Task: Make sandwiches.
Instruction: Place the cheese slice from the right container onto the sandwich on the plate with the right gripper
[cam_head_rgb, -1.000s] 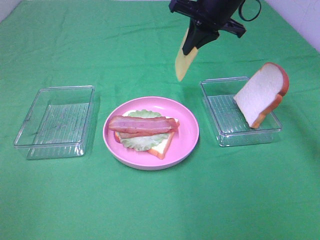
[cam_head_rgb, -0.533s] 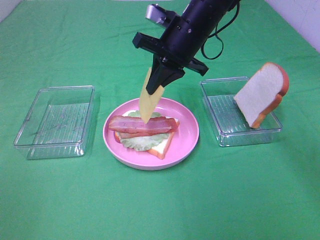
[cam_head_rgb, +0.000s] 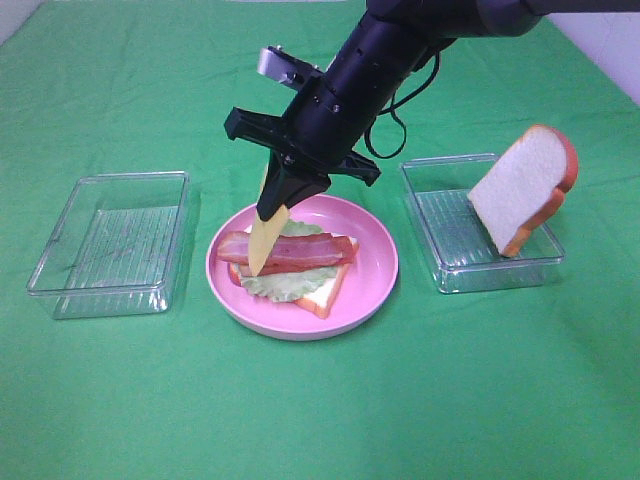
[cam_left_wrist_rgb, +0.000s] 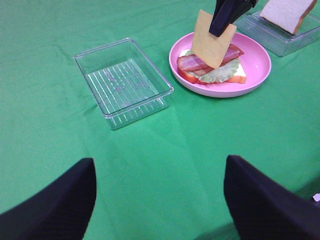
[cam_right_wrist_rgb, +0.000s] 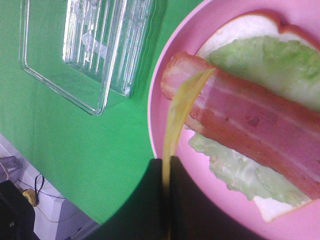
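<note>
Done: bread, lettuce, bacon (cam_head_rgb: 288, 250) stacked | now: my right gripper (cam_head_rgb: 273, 212) pinches cheese (cam_head_rgb: 262, 243), seemingly touching bacon | left gripper idle, agape | left: top slice (cam_head_rgb: 523, 188)

No text, label, brand or number can be read on anything.

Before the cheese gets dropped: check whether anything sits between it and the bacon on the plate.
Nothing visible does. The cheese slice hangs from the shut right end effector, its lower edge already at the bacon on the pink plate. The two clear trays and the second bread slice stand off to the sides.
</note>
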